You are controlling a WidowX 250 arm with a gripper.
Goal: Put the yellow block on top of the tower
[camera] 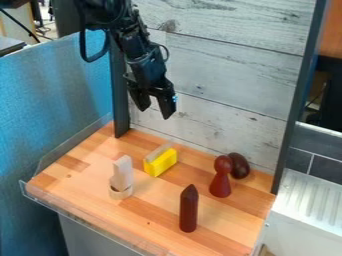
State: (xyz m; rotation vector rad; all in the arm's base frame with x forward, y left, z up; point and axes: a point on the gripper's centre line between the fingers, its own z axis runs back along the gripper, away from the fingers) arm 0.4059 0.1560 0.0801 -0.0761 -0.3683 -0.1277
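on the counter [150, 215], yellow block [161, 163] lengthwise toward upper right

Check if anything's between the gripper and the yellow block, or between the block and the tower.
Nothing visible between the gripper and the yellow block, nor between the block and the pale tower. One pale wood piece shows right at the block's far side; can't tell if they're joined.

From here I see the end effector [155, 111] hanging above the desk [150, 212], its fingers spread. Below, the yellow block [160, 163] lies near the pale tower [123, 176]. A dark red crayon-like piece [189, 210] stands upright; beyond it, a red peg [220, 181] stands right beside a dark egg [240, 166].
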